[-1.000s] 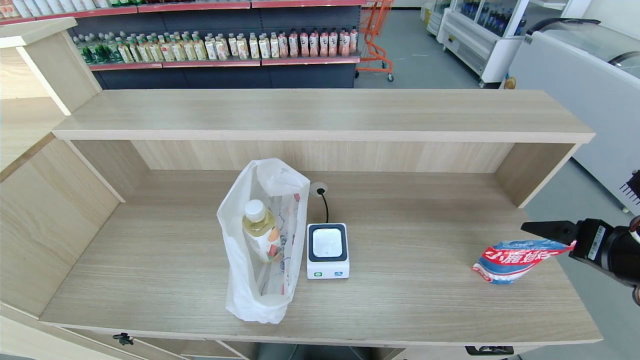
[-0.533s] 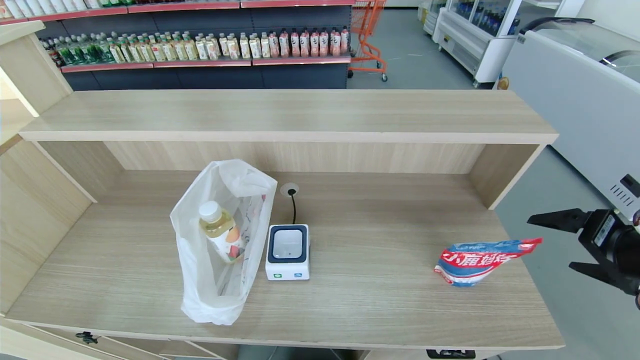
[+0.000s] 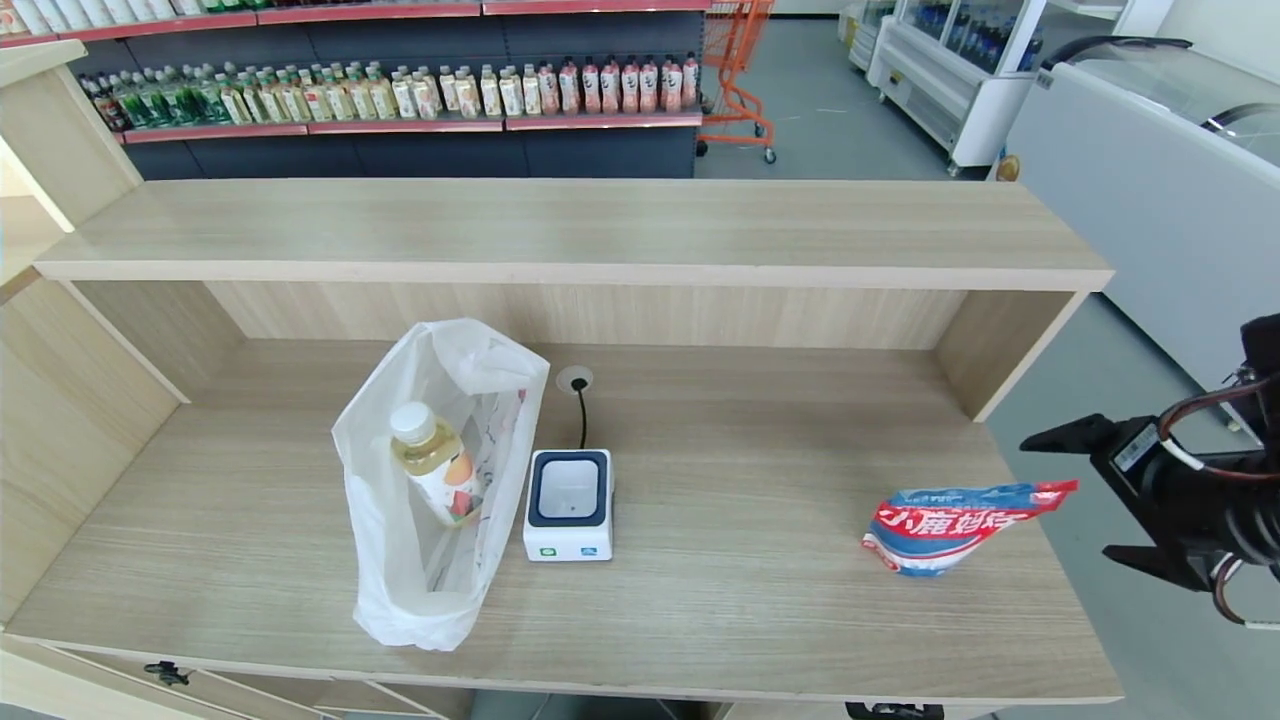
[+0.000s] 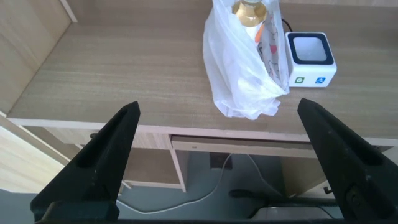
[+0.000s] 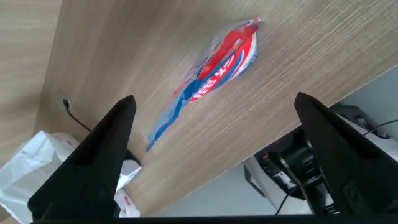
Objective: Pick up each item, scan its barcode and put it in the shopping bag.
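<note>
A red, white and blue snack pouch (image 3: 950,522) (image 5: 214,68) rests on the wooden counter (image 3: 760,600) near its right end. My right gripper (image 3: 1066,496) (image 5: 216,101) hangs open just beyond the counter's right edge, a short way from the pouch and not touching it. The white shopping bag (image 3: 440,500) (image 4: 245,74) stands left of centre with a yellow drink bottle (image 3: 430,470) (image 4: 250,9) inside. The white barcode scanner (image 3: 568,503) (image 4: 310,57) sits right beside the bag. My left gripper (image 4: 219,107) is open and empty, in front of the counter's near edge.
A raised shelf (image 3: 570,225) with side walls runs along the counter's back. The scanner's black cable (image 3: 580,410) goes into a hole in the counter. Bare wood lies between scanner and pouch. Freezers (image 3: 1150,150) stand off to the right.
The head camera has swung, shifting the whole picture left. My right gripper, still near the pouch's corner, shifted only slightly and turned. The pouch stayed put.
</note>
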Motion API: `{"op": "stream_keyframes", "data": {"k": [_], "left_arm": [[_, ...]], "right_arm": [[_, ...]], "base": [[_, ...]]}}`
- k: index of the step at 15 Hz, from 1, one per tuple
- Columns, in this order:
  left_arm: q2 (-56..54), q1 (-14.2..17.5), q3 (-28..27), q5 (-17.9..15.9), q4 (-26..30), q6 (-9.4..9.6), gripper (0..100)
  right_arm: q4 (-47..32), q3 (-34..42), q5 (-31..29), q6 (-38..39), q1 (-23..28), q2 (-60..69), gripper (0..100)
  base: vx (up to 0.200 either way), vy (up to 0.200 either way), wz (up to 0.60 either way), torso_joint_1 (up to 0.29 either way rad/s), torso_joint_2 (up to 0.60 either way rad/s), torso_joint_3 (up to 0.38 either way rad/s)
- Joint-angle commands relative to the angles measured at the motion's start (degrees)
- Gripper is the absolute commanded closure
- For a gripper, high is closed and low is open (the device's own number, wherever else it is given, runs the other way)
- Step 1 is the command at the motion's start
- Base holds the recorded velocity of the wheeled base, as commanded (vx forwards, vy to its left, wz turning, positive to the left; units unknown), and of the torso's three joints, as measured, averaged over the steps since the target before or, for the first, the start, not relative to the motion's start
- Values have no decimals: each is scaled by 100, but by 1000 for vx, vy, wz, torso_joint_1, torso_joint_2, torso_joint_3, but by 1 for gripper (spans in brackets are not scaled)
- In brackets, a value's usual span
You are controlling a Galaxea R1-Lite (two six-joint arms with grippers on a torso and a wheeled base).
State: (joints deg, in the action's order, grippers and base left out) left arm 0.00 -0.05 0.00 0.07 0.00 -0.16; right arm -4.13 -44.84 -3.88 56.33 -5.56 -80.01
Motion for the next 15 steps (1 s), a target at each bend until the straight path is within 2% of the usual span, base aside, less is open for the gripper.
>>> {"op": "stream_keyframes", "data": {"k": [1,6,12,13,15], "left_arm": [[0,-4,0,1,0,-2,0],[0,-4,0,1,0,-2,0],[0,5,0,1,0,-2,0],[0,5,0,1,0,-2,0],[0,5,0,1,0,-2,0]], "right_arm": [[299,-122,-403,27,-156,-850,0],[1275,-183,-465,-17,-736,-1949,0],[1442,-623,-772,-17,-1044,-3065,0],[1450,-667,-781,-52,-1044,-3188,100],[1450,-790,-843,-246,-1026,-3408,100]], "base": [[0,0,0,0,0,0],[0,0,0,0,0,0],[0,0,0,0,0,0],[0,0,0,0,0,0],[0,0,0,0,0,0]]}}
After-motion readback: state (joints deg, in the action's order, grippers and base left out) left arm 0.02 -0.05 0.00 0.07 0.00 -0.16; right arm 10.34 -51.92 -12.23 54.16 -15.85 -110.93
